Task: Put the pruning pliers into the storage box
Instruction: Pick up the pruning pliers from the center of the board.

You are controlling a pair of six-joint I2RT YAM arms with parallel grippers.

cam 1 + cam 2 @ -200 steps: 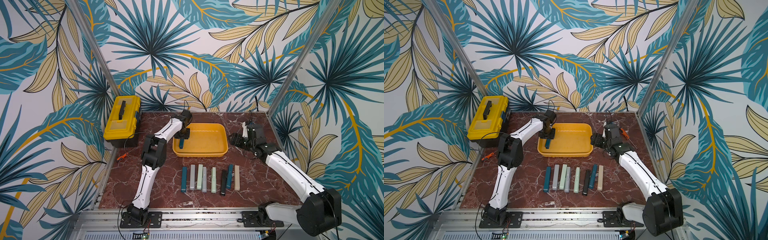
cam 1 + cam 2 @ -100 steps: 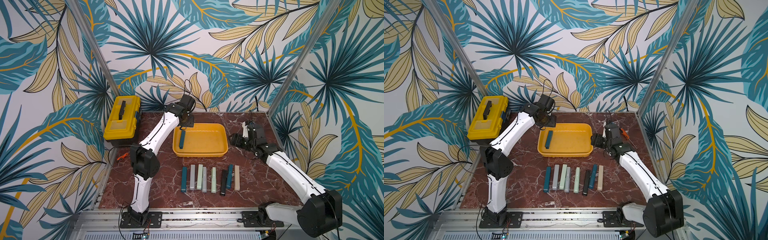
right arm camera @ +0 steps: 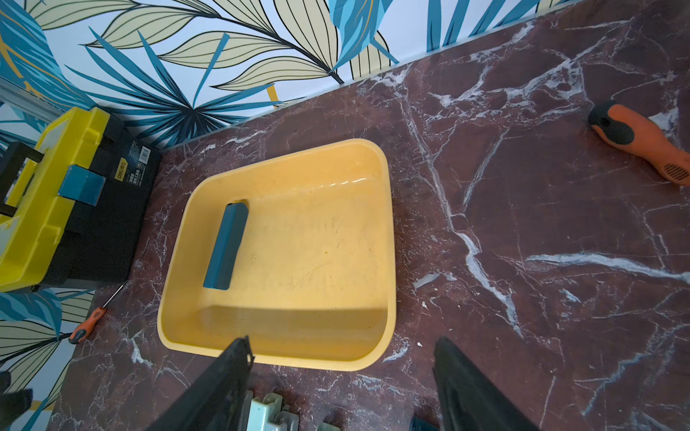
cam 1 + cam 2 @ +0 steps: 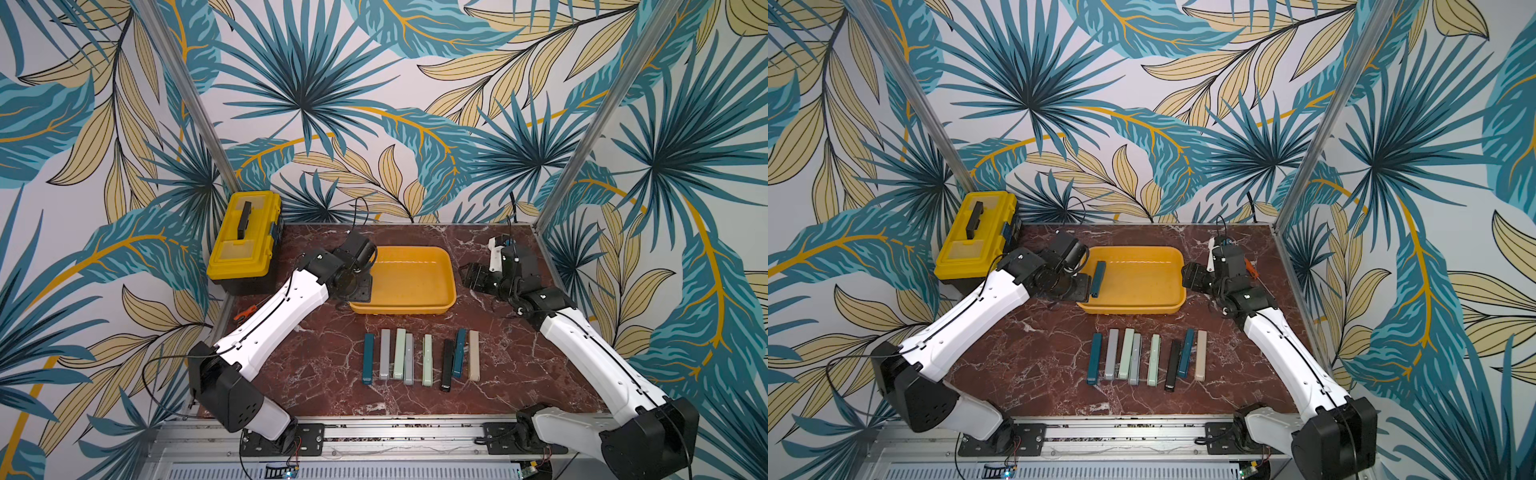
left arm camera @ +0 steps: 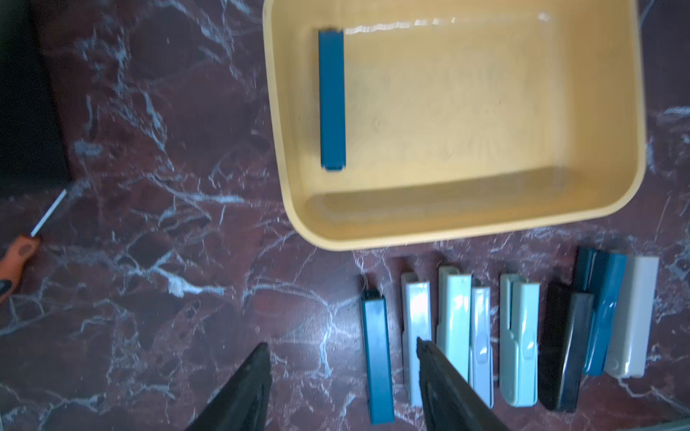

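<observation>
**One of nine in: left gripper (image 5: 341, 345) has let go and drawn back from the storage box (image 4: 1133, 309).**

A second ago the left gripper stood inside the box, already partly open over the dark teal pliers (image 4: 1098, 278). It now sits just outside the box's 9 o'clock rim, jaws partly spread and empty, and the piece lies flat along that side of the box floor. First deposit judged complete. The row of eight pliers (image 4: 427, 359) remains on the table at the box's 6 o'clock. Several touch their neighbours, which may hamper a clean pick. The right gripper (image 3: 343, 340) waits at the box's 3 o'clock, jaws wide, holding nothing. The yellow toolbox (image 4: 245, 241) stands at 10 o'clock, the small orange-handled tool (image 5: 20, 253) lies at 8 o'clock, and the orange-handled screwdriver (image 3: 642, 138) lies beside the right wrist. None blocks the route from row to box.
</observation>
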